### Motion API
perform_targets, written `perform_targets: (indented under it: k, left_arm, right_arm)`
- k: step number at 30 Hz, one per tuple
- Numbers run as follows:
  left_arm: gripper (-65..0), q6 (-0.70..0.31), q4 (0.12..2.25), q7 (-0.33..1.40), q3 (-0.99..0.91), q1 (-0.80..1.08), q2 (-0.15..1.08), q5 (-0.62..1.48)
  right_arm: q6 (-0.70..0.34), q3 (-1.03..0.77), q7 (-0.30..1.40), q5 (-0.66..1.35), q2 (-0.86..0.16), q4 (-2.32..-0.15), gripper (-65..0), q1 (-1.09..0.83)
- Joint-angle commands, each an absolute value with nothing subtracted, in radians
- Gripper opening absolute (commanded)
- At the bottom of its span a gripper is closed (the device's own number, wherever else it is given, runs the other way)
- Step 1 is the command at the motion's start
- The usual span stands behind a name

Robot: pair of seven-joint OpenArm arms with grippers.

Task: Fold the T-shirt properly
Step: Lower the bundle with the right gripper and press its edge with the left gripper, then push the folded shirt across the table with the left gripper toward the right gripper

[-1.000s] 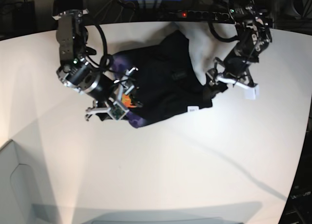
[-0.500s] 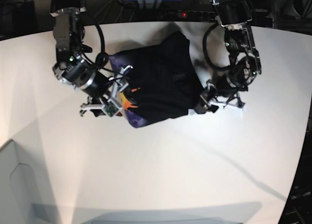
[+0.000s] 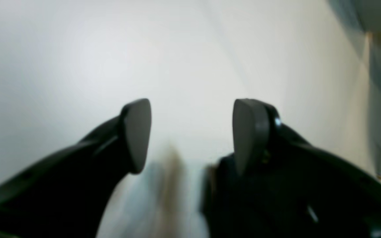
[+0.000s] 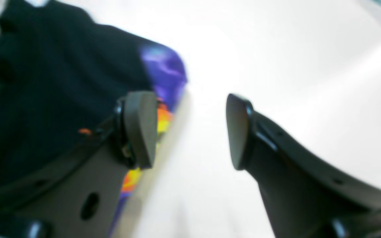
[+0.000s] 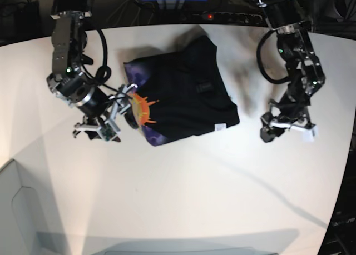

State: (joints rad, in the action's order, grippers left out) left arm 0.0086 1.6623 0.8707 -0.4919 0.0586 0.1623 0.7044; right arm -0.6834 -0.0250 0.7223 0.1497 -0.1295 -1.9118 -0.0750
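The T-shirt (image 5: 181,94) lies folded into a compact bundle on the table (image 5: 183,194), between the two grippers. The right gripper (image 4: 187,132) is open and holds nothing; the shirt's purple-and-orange print (image 4: 164,82) is just beside its one finger. The left gripper (image 3: 190,132) is also open and empty, with the shirt well apart from it.

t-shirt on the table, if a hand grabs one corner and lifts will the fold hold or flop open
The T-shirt is probably floppy: soft cloth lying in loose layers, so lifting one corner would likely let them sag apart. It looks light and should drag easily across the smooth white table, bunching if pushed. Both the left hand and right hand are open and off it.
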Motion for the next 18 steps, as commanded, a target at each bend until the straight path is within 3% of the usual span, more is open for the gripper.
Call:
perform_targets:
  k: [1, 8, 18]
  left_arm:
    - [-27.2, 0.004, 1.722, 0.871, -0.513, 0.09, 0.159, 0.723]
    - [-27.1, 0.01, 1.88, 0.862, -0.44, 0.344, 0.079, 0.851]
    - [-27.1, 0.008, 1.821, 0.86, -0.331, 0.344, -0.056, 0.72]
  right_arm:
    - [-0.698, -0.035, 0.693, 0.166, -0.128, -1.931, -31.3, -0.047]
    - [-0.698, -0.13, 0.693, 0.166, -0.128, -1.928, -26.3, -0.031]
    - [-0.698, -0.151, 0.693, 0.165, -0.133, -1.925, -25.8, -0.035]
